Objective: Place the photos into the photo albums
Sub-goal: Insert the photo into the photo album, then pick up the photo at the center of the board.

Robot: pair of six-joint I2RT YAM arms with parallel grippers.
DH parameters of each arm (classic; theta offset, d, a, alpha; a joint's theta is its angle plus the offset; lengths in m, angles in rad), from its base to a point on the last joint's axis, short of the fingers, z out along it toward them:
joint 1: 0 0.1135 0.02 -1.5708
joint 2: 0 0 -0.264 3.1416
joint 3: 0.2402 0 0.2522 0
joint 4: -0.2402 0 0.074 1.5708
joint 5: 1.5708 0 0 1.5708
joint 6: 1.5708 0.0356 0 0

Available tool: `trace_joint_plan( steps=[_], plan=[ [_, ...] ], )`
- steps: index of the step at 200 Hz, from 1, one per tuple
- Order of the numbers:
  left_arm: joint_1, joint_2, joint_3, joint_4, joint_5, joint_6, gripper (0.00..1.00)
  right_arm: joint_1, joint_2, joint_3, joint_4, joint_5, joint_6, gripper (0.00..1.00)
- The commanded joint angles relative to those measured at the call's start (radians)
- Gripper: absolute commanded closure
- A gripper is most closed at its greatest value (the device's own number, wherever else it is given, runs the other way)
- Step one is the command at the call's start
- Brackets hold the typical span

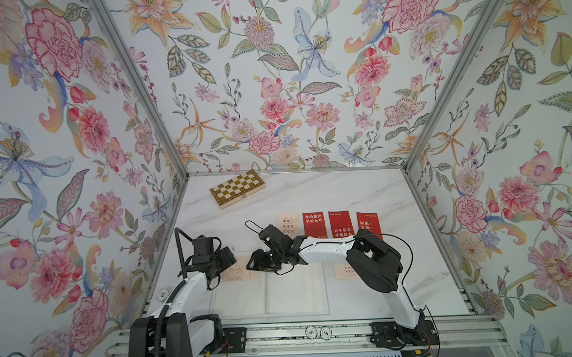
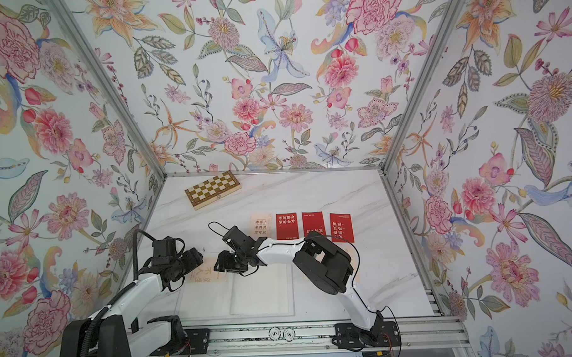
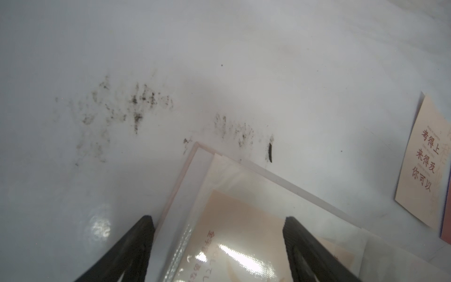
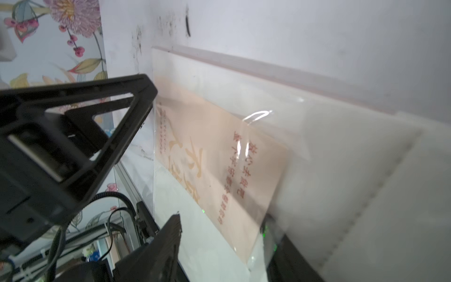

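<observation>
Cream is the colour of the card (image 4: 219, 171) we see tucked under a clear pocket of the open album (image 1: 295, 293), at the far end of its left page. The album lies flat on the white table (image 1: 344, 190), near the front edge. Our left claw (image 3: 218, 219) hangs over the album's far left corner with its jaws wide apart. One finger is beside the edge and one is over the page, and it holds nothing. Our right claw (image 1: 253, 262) is low over the same pocket. Its jaws stand partly apart, with the end of the card between them, not squeezed. Behind the album lie a second cream card (image 1: 288, 223) and three red cards (image 1: 341, 223) in a row. A third cream card (image 1: 343, 270) peeks out under the right arm. A checkered box (image 1: 237, 188) sits far back.
</observation>
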State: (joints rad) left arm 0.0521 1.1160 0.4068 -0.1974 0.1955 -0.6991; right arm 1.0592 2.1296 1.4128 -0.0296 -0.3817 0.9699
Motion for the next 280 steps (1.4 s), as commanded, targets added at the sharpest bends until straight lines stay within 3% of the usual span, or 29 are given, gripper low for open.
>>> trace_joint_plan(
  steps=[1,61,118,164,212,280],
  plan=[
    [-0.011,-0.011,0.033,-0.073,-0.004,0.015,0.18,-0.023,-0.077,-0.063,-0.022,0.055,-0.032,0.36],
    [-0.064,-0.007,0.190,-0.157,-0.044,0.090,0.18,-0.063,-0.240,-0.147,-0.025,0.099,-0.074,0.37],
    [-0.260,0.157,0.389,-0.128,-0.051,0.130,0.25,-0.215,-0.305,-0.174,-0.139,0.169,-0.162,0.43],
    [-0.382,0.355,0.553,-0.084,-0.019,0.140,0.35,-0.351,-0.306,-0.205,-0.172,0.189,-0.198,0.57],
    [-0.475,0.551,0.691,-0.060,0.001,0.140,0.42,-0.405,-0.237,-0.171,-0.178,0.158,-0.209,0.53],
    [-0.513,0.712,0.768,-0.023,0.016,0.117,0.43,-0.430,-0.152,-0.145,-0.154,0.112,-0.194,0.53]
  ],
)
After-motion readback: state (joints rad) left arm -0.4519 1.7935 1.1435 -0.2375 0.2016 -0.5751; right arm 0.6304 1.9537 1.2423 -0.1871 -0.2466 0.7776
